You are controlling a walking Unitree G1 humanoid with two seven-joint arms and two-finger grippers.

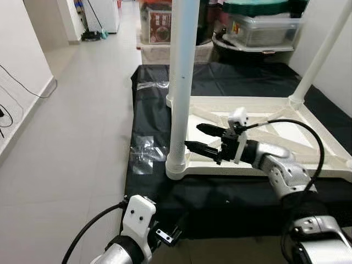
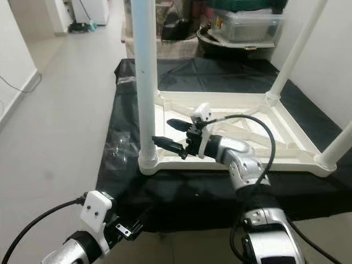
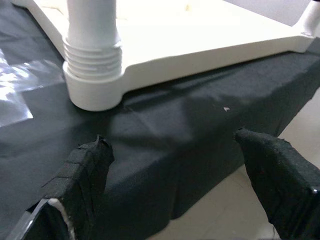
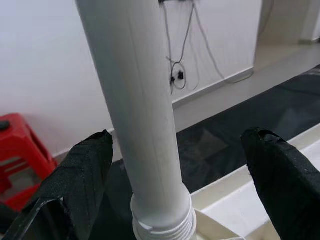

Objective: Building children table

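White plastic tabletop [image 1: 308, 170]: lies upside down on a black cloth sheet [image 1: 242, 82] spread over a raised table.
Near leg: a white plastic tube leg [image 1: 180, 82] stands upright, screwed into the tabletop's front-left corner socket.
Other legs: a second white leg [image 1: 322, 55] rises from the far right corner; another [image 2: 338, 147] stands at the near right corner.
Right gripper [image 1: 204, 138]: fingers spread wide, level with the near leg's lower part, just beside it, holding nothing.
Left gripper [image 3: 175, 185]: low at the cloth's front edge, fingers wide apart, empty.
Beyond: clear plastic storage boxes [image 1: 264, 27].
On cloth: crumpled clear plastic wrap [image 1: 144, 154] left of the socket.
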